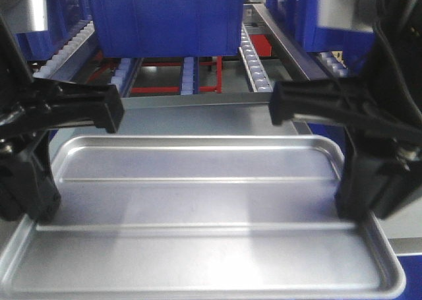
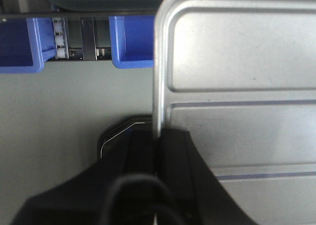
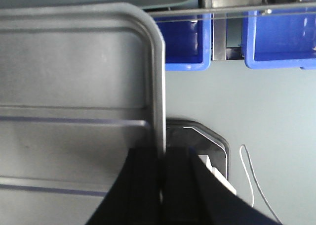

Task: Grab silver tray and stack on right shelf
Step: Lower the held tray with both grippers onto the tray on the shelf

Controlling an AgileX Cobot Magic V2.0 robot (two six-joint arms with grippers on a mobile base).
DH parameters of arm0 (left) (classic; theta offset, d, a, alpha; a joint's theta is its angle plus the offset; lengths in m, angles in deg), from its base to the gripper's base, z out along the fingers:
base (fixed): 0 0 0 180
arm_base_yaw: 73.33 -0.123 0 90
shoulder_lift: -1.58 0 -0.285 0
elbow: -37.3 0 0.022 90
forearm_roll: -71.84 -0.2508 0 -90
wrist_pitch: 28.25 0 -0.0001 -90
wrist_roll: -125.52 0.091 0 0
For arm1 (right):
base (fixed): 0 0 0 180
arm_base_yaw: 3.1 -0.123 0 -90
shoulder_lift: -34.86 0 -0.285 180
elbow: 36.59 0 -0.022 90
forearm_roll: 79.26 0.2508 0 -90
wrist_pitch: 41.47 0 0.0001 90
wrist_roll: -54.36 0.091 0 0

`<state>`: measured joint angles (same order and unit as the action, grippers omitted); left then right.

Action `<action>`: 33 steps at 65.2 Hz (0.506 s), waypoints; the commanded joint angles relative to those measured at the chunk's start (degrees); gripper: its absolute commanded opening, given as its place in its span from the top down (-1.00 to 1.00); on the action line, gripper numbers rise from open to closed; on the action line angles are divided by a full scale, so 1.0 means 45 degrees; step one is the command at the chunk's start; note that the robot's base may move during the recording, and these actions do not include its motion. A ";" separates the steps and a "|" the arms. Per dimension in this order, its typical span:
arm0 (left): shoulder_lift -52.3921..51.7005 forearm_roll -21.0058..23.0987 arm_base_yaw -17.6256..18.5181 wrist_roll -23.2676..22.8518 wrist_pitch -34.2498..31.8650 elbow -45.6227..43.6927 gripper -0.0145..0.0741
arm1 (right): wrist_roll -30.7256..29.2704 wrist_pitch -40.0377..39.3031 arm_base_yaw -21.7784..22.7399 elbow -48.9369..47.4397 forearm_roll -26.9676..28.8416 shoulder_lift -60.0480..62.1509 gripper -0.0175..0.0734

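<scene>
The silver tray is held level between both tools, near the camera in the front view and just short of the shiny front rail of the right shelf. Its left rim is pinched by the left tool, whose jaws are closed narrowly on the metal edge. Its right rim is clamped the same way by the right tool.

The grasp is therefore judged done. The tray appears to be lifted, though its height above the grey surface below cannot be told for certain.

The placing is left: the tray is not yet set on the roller tracks. A blue bin is seen farther back on the shelf, so the tray would probably have to be set down in front of it, just beyond the rail, before both tools are opened.
</scene>
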<state>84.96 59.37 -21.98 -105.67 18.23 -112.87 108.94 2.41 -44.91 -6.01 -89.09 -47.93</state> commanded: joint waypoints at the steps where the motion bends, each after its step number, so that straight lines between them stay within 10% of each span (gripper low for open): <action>1: -0.0299 0.0336 -0.0653 0.1418 -0.0575 -0.0441 0.90 | -0.0567 -0.0570 0.0263 -0.1112 -0.0407 -0.0098 0.49; 33: 0.2714 0.3189 -0.4129 0.6697 -0.2488 -0.3495 0.90 | -0.3250 -0.1476 0.1847 -0.5873 0.0444 -0.4651 0.49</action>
<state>96.61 67.62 -40.32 -80.24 13.17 -124.50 98.35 3.92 -37.62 -26.49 -90.36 -68.16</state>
